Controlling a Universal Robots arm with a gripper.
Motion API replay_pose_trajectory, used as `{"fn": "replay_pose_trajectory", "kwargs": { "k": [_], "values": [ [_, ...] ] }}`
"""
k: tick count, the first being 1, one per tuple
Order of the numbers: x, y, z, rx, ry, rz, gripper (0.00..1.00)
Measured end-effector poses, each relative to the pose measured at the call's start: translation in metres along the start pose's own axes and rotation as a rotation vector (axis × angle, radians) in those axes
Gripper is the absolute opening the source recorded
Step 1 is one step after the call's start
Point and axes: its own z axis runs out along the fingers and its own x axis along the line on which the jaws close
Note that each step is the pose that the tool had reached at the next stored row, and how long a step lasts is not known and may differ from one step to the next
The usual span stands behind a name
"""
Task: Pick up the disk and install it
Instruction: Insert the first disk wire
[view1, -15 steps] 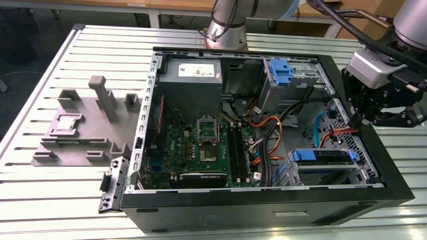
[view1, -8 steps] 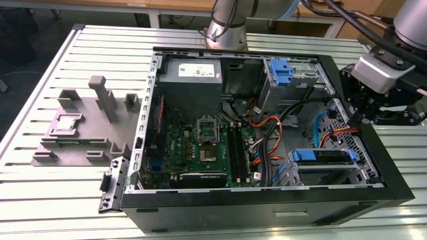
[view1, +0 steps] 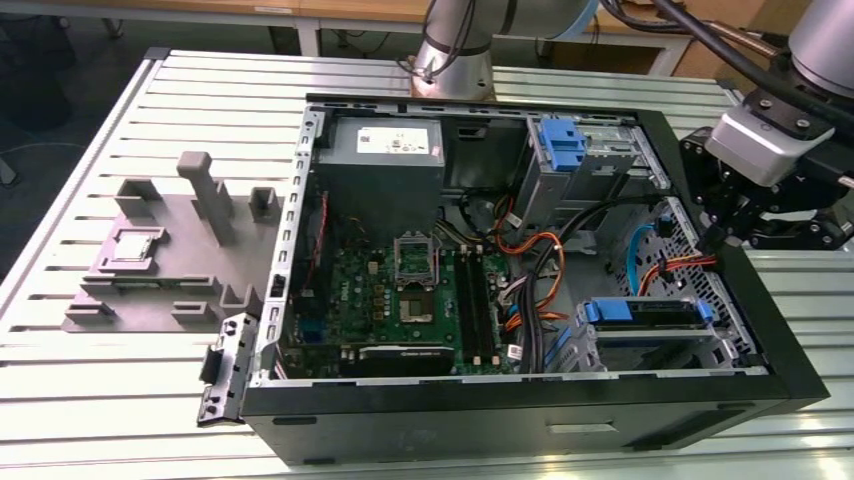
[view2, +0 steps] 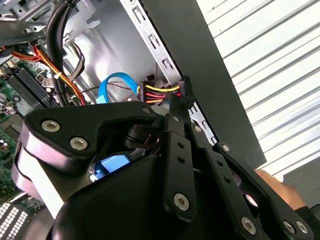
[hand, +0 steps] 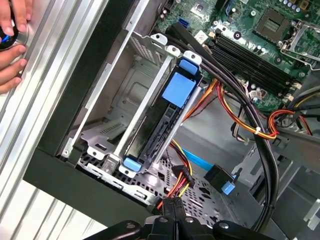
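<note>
One gripper (hand: 171, 206), jaws pressed together with nothing between them, hovers over the PC case's (view1: 787, 340) side wall at the exterior view's right. Just beside its tip is a power connector (hand: 182, 179) on red and yellow wires. Farther in, the disk (hand: 167, 125) sits on edge in the metal drive cage (hand: 107, 107), blue rails showing. Beyond lies the motherboard (hand: 250, 22). Step, as judged: disk installed, gripper still and clear of it. Any move away calls for a path clear of the cables.
</note>
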Motion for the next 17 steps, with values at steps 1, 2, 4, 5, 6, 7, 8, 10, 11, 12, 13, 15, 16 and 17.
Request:
{"fn": "replay_pose_trajectory", "kwargs": {
  "k": [1, 2, 4, 5, 6, 7, 8, 10, 11, 12, 13, 15, 16, 17],
  "values": [
    [0.0000, 0.0000, 0.0000, -0.0002, 0.0005, 0.000, 0.10],
    [0.0000, 0.0000, -0.0001, -0.0006, 0.0011, -0.001, 0.10],
    [0.0001, -0.0002, -0.0001, -0.0007, 0.0012, -0.002, 0.10],
    [0.0002, -0.0006, 0.0000, -0.0007, 0.0012, -0.005, 0.10],
    [0.0004, -0.0008, 0.0001, -0.0008, 0.0010, -0.009, 0.10],
    [0.0005, -0.0009, 0.0002, -0.0005, 0.0000, -0.018, 0.10],
    [0.0005, -0.0009, 0.0002, 0.0001, -0.0016, -0.030, 0.10],
    [0.0005, -0.0009, 0.0004, 0.0022, -0.0056, -0.062, 0.10],
    [0.0005, -0.0010, 0.0004, 0.0036, -0.0069, -0.077, 0.10],
    [0.0004, -0.0010, 0.0004, 0.0057, -0.0072, -0.089, 0.10],
    [0.0004, -0.0010, 0.0005, 0.0091, -0.0059, -0.099, 0.10],
    [0.0005, -0.0010, 0.0005, 0.0190, 0.0006, -0.115, 0.10],
    [0.0005, -0.0010, 0.0004, 0.0247, 0.0073, -0.120, 0.10],
    [0.0005, -0.0010, 0.0005, 0.0291, 0.0146, -0.124, 0.10]
  ]
}}
